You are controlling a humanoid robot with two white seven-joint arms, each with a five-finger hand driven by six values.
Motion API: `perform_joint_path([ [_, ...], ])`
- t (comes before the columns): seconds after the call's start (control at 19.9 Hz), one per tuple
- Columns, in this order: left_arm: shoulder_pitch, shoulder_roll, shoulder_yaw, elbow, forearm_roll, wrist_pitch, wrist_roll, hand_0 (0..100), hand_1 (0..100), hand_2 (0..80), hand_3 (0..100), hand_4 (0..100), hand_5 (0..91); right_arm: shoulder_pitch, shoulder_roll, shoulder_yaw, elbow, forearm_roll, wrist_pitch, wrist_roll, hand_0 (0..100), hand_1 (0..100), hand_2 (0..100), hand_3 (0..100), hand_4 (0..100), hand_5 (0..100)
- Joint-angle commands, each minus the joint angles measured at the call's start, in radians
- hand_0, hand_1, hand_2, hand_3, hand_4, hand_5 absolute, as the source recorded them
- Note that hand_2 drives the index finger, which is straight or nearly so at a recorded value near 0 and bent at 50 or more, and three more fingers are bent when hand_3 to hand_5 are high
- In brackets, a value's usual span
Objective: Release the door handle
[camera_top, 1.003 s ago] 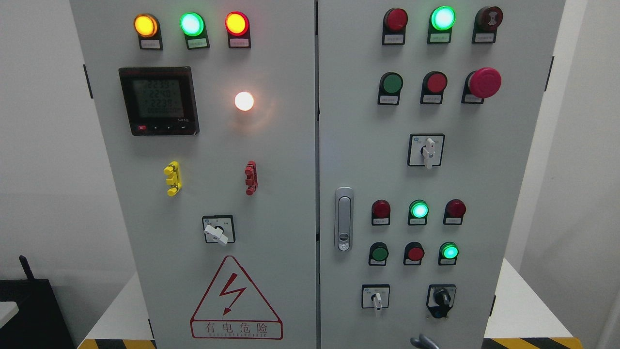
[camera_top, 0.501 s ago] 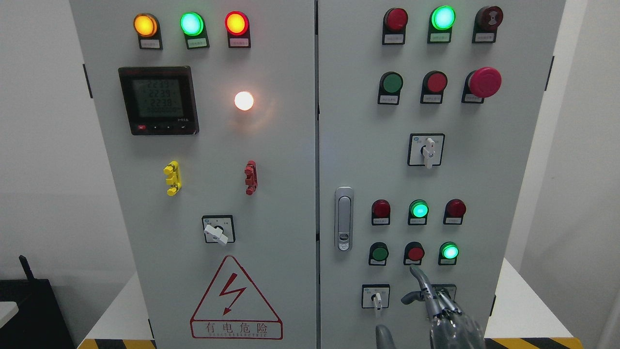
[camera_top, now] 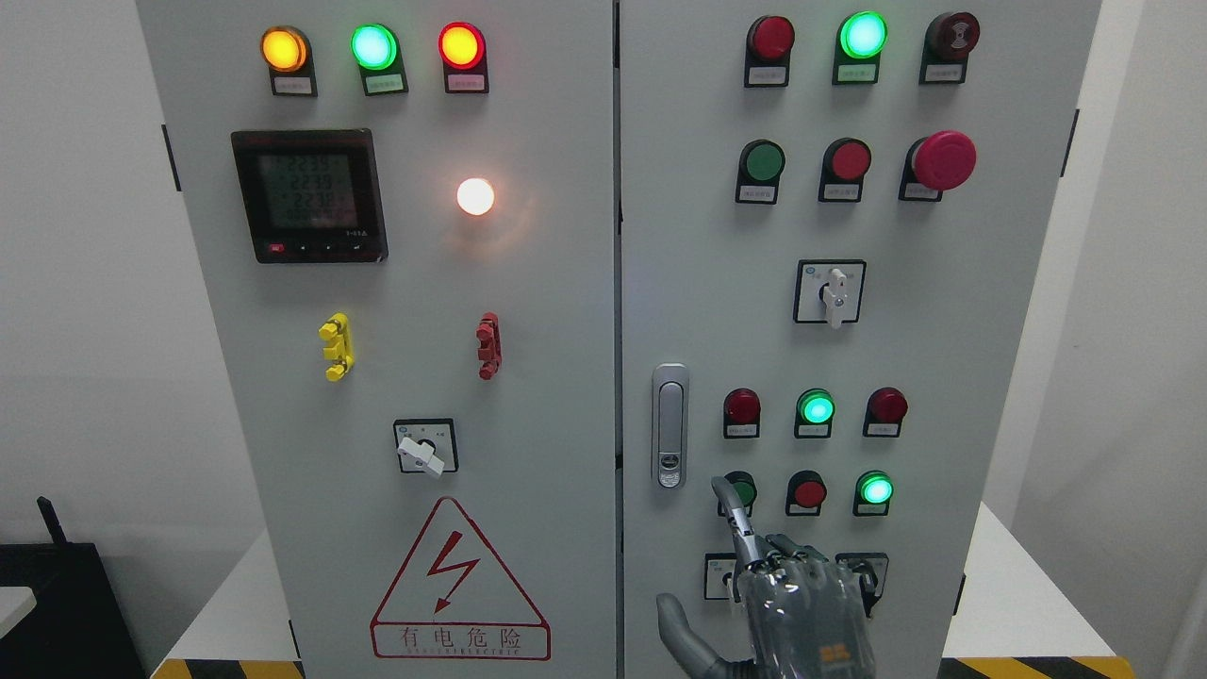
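The silver door handle [camera_top: 669, 424] stands upright in its recess at the left edge of the cabinet's right door [camera_top: 943, 377]. My right hand [camera_top: 745, 575] comes up from the bottom edge, below and to the right of the handle, apart from it. Its index finger [camera_top: 731, 514] points up in front of the lower green button [camera_top: 743, 490], the thumb [camera_top: 679, 632] is spread to the left, and the other fingers are loosely curled. It holds nothing. The hand hides a rotary switch at the lower part of the door. The left arm does not show.
The right door carries red and green buttons, lit green lamps [camera_top: 816, 407], a red mushroom stop button [camera_top: 943, 160] and a white selector switch [camera_top: 832, 294]. The left door [camera_top: 547, 377] has a meter, lamps and a warning triangle [camera_top: 459, 585]. A black box [camera_top: 57, 604] sits at the lower left.
My right hand has risen from the bottom edge and moved left. Its index fingertip went from near the lower red button to in front of the lower green button, closer to the handle.
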Motion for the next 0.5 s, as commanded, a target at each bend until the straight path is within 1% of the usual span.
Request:
perform_joint_path([
  [0.0, 0.0, 0.0, 0.011, 0.017, 0.0, 0.001, 0.0, 12, 39, 0.0, 0, 0, 0.0, -0.045, 0.02, 0.081, 0.076, 0.065, 0.023, 0.04, 29, 24, 0, 100, 100, 100],
  [0.1, 0.0, 0.0, 0.011, 0.017, 0.0, 0.001, 0.0, 12, 39, 0.0, 0, 0, 0.0, -0.045, 0.02, 0.081, 0.076, 0.065, 0.037, 0.067, 30, 24, 0, 100, 100, 100],
  [0.25, 0.0, 0.0, 0.011, 0.017, 0.0, 0.001, 0.0, 12, 39, 0.0, 0, 0, 0.0, -0.047, 0.02, 0.081, 0.076, 0.066, 0.041, 0.071, 30, 23, 0, 100, 100, 100],
  [0.45, 0.001, 0.0, 0.011, 0.017, 0.0, -0.001, 0.0, 12, 39, 0.0, 0, 0, 0.0, -0.07, 0.02, 0.078, 0.087, 0.066, 0.045, 0.074, 31, 23, 0, 100, 100, 100],
])
